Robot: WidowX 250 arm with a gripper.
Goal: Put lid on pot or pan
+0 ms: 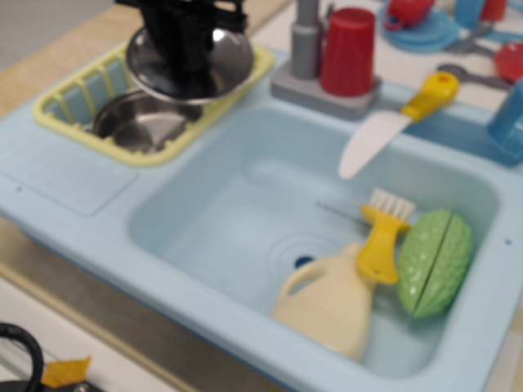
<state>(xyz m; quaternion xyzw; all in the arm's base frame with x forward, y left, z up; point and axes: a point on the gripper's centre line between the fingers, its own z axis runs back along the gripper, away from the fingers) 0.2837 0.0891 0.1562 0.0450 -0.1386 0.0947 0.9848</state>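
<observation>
observation.image: lid (221, 61) overhangs pot (147, 124) rim, fingers (184, 49) gripping.

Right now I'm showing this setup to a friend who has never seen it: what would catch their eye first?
Probably the black gripper at the top left, holding a shiny steel lid in the air above the steel pot that sits in the yellow rack. Next, the bright things in the blue sink: a green gourd, a yellow brush and a cream jug at the lower right. A red cup stands by the tap.

Bright, even light; overall blur
</observation>
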